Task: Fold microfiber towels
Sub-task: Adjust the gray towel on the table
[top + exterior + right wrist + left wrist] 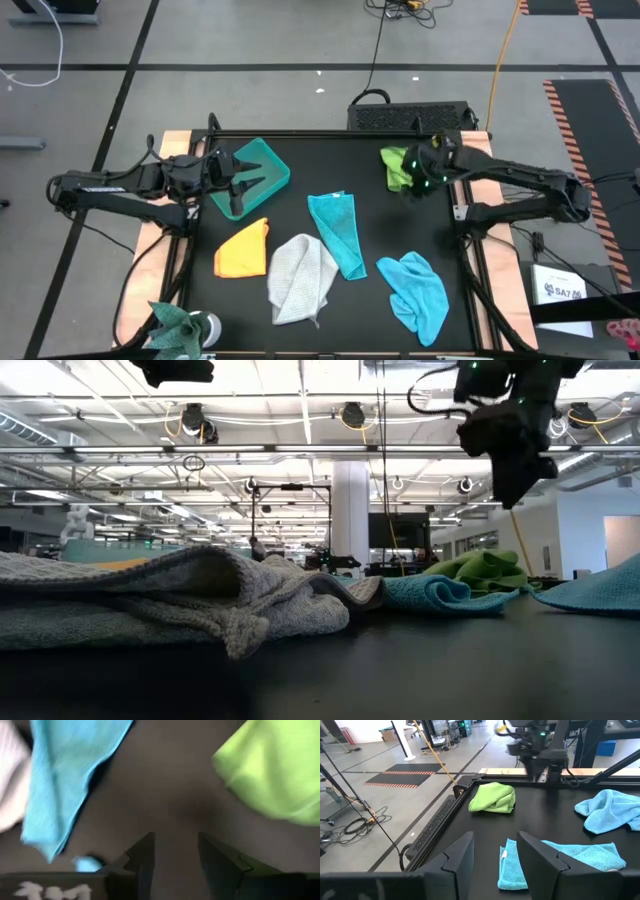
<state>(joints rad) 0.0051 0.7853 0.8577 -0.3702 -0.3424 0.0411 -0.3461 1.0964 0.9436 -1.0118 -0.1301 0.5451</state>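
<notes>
Five microfiber towels lie on the black table. The lime green towel (396,166) is bunched up at the far right. The teal towel (337,232) is folded into a strip in the middle. The light grey towel (300,278) and orange-yellow towel (243,250) lie nearer the front, and the light blue towel (415,292) is crumpled at the near right. My right gripper (420,183) (175,855) hangs open above bare table, just beside the lime towel (270,775), pointing steeply down. My left gripper (243,187) (495,860) waits open over the teal bin.
A rigid teal plastic bin (262,160) stands at the far left under my left gripper. A green folded object (178,325) sits at the near left corner. Bare black table (300,205) shows between the bin and the towels.
</notes>
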